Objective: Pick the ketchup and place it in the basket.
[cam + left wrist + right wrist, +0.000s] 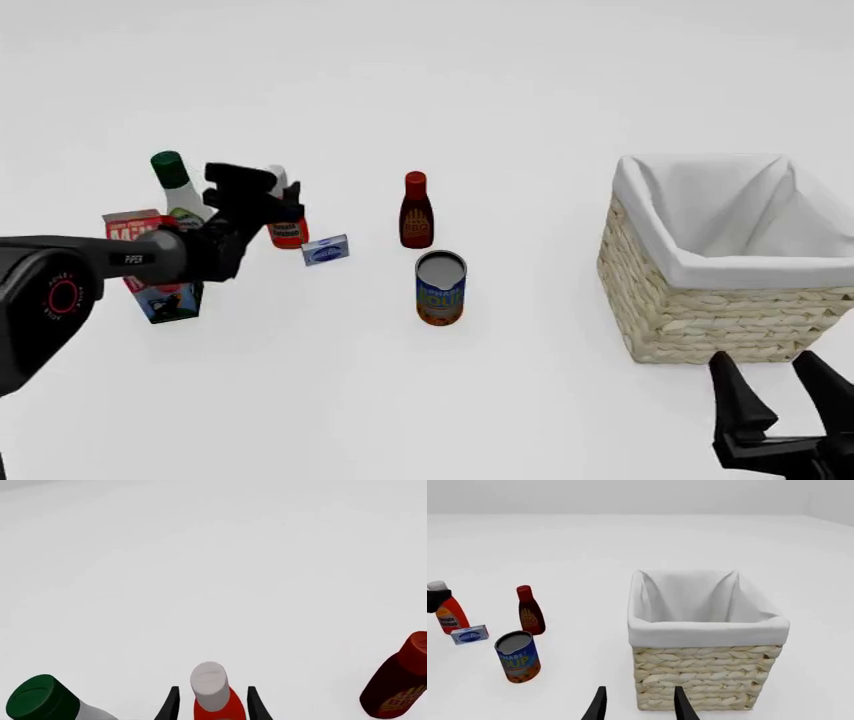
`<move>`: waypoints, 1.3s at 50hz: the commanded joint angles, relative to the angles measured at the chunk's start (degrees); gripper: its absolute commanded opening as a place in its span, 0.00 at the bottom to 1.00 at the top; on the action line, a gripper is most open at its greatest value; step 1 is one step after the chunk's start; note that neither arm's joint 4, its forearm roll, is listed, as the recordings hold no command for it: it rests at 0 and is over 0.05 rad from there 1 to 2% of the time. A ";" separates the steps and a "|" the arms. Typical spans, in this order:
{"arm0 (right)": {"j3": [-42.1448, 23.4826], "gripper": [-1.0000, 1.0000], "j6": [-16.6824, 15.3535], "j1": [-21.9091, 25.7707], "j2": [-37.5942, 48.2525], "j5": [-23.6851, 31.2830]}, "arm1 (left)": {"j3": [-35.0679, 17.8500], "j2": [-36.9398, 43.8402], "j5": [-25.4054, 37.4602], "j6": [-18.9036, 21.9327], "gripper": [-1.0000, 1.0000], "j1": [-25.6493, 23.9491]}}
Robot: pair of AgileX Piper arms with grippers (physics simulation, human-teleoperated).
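Note:
The ketchup [212,687], red-orange with a tall grey-white cap, stands upright between the two fingers of my left gripper [212,692]. There is a gap on each side, so the gripper is open around the bottle. In the front view the ketchup [286,233] is at the left of the table with my left gripper [276,205] at its upper part. The basket [694,300], woven with a white lining, stands at the right. My right gripper [765,375] hangs open and holds nothing, just in front of the basket [707,670].
A green-capped white bottle [170,175] and a red-white carton [154,275] stand left of the ketchup. A small blue-white box [324,251], a dark-red bottle [416,212] and a blue-and-orange can [441,288] lie between the ketchup and the basket.

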 commanded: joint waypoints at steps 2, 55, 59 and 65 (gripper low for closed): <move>0.00 1.00 0.06 0.00 0.10 -0.08 | -0.96 1.65 -0.05 -0.22 1.00 0.03; 0.00 1.00 0.22 0.01 -0.57 0.37 | -5.56 7.03 0.08 -0.27 0.00 -0.19; -0.01 1.00 0.20 0.09 -0.63 0.41 | -5.20 6.69 -0.09 -0.87 0.00 -0.14; -0.01 1.00 0.18 0.19 -0.63 0.42 | -3.05 4.35 -0.61 -0.96 0.00 -0.30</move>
